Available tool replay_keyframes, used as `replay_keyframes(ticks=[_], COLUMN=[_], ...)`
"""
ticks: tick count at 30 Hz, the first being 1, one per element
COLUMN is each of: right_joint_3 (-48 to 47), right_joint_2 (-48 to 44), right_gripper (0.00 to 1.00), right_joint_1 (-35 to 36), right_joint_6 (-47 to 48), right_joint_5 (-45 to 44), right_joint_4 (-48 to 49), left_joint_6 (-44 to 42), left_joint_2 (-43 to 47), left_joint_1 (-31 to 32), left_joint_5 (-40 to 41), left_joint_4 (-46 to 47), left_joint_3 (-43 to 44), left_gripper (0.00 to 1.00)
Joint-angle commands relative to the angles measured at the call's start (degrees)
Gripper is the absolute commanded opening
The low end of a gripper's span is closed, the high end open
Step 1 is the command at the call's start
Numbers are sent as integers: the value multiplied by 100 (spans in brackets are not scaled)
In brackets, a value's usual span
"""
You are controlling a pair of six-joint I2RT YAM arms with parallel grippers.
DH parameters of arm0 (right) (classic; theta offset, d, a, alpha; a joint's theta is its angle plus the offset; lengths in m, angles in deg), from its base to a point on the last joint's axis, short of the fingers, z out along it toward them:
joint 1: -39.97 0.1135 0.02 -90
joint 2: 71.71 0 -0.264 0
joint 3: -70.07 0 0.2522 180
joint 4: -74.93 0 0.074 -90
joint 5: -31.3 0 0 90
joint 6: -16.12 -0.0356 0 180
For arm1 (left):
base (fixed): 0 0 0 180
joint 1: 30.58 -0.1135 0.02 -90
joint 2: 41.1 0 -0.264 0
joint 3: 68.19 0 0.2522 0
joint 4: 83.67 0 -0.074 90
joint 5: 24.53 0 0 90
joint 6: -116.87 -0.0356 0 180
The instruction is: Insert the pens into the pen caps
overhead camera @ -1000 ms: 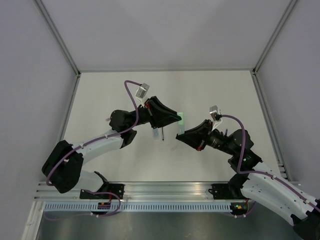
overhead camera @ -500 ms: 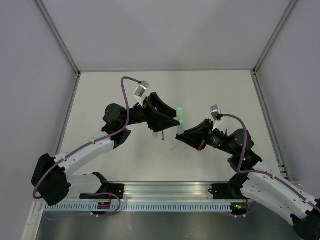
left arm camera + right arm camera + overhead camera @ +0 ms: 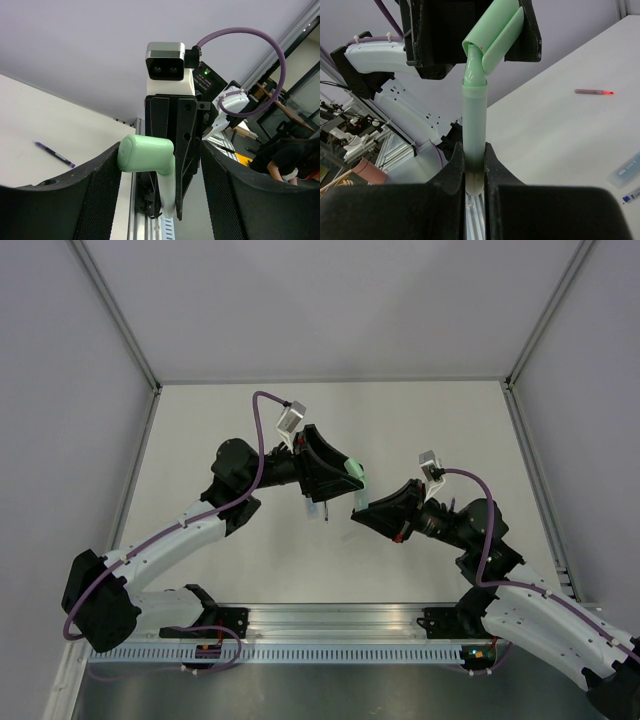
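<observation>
Pen cap (image 3: 495,32) sits tilted on the tip of the mint pen (image 3: 474,125) clamped in the right jaws, left jaws wide around it; unseated, it may drop off on any jolt.

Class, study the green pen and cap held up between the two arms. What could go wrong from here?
1. The mint cap sits crooked on the tip of the green pen, out of line with its barrel; it may be unseated and drop off.
2. The left fingers stand open either side of the cap; withdrawing could knock it.
3. The right fingers pinch the pen only near its lower end; a push could tilt it.
</observation>
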Motion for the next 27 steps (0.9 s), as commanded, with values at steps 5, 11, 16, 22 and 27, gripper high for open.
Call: replay_keyframes(ticks=[5,11,16,22,27], right_joint_3=[-115,-115,-124,-124,-124], right_joint_2=[76,208,182,156,112], right_gripper=[0,0,0,0,0], right_joint_1=[34,43,51,69,78], right_joint_6=[-24,-32,-32,20,47], right_joint_5=[-10,-63,-72,-98,-45], right_joint_4=[36,-61,-35,-78,-96], left_joint_6=[-261,-463,-639,-797,-833], left_joint_2=[98,133,177,247,327], left_joint_1=[36,36,98,150,150], left_joint_5=[-158,-290,-378,-326,-115], left_joint_4=[19,-332,-684,-1097,-1203], left_joint_3=[96,290,360,404,404], left_gripper=[66,64,63,63,64])
